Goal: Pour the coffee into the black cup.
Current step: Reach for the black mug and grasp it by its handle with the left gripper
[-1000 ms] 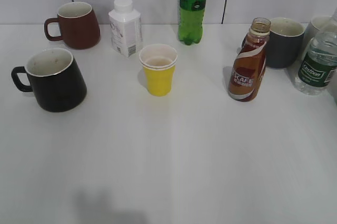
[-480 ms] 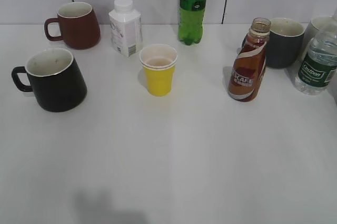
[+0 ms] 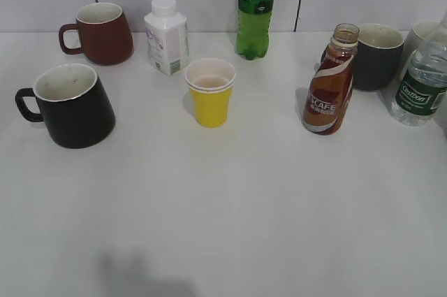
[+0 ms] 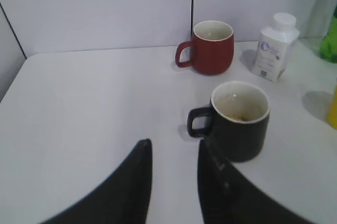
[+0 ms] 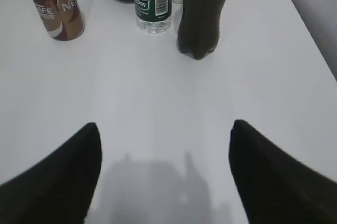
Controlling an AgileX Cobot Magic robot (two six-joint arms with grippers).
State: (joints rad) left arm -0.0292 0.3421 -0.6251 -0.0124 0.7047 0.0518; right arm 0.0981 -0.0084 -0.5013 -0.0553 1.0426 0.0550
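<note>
The coffee bottle, curvy and brown with a red-white swirl label, stands uncapped at the right of the table; it also shows at the top left of the right wrist view. The black cup, glossy with a white inside, stands at the left with its handle pointing left; it also shows in the left wrist view. My left gripper is open and empty, high above the table. My right gripper is wide open and empty above bare table, short of the bottles. Neither gripper shows in the exterior view.
A maroon mug, a white carton bottle, a green soda bottle and a yellow paper cup stand behind and mid-table. A dark grey mug, a clear water bottle and a dark cola bottle crowd the right.
</note>
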